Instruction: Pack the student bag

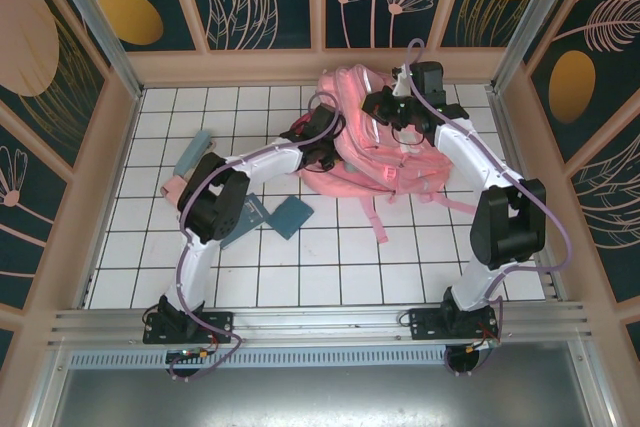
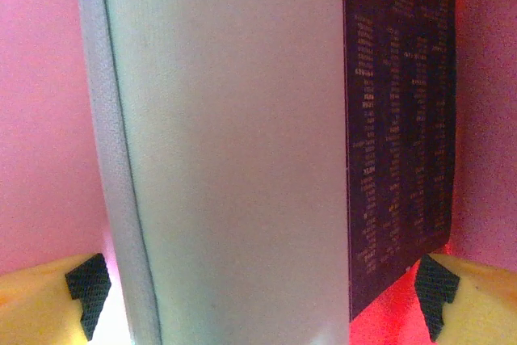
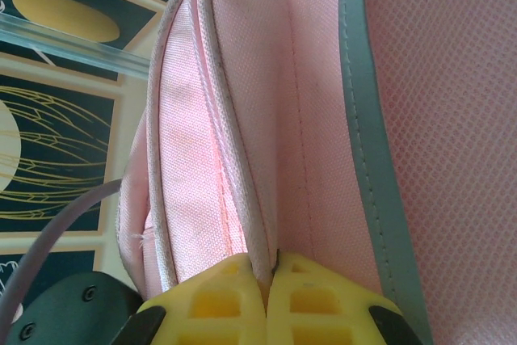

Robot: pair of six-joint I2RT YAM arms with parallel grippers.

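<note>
My left gripper (image 2: 262,288) stands apart around a book (image 2: 234,143) inside the bag (image 1: 370,162); my right gripper (image 3: 271,268) clamps the bag. White tiled table (image 1: 330,247).

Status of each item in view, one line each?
left gripper: fingers open, book between them.
right gripper: fingers shut on student bag seam.
student bag: lying on table, book inside.
book: upright inside the bag, not gripped.
blue notebook: flat on table, outside bag.

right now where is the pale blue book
In the left wrist view the pale blue book sits inside the open left gripper, with pink fabric of the student bag on both sides of it.
</note>
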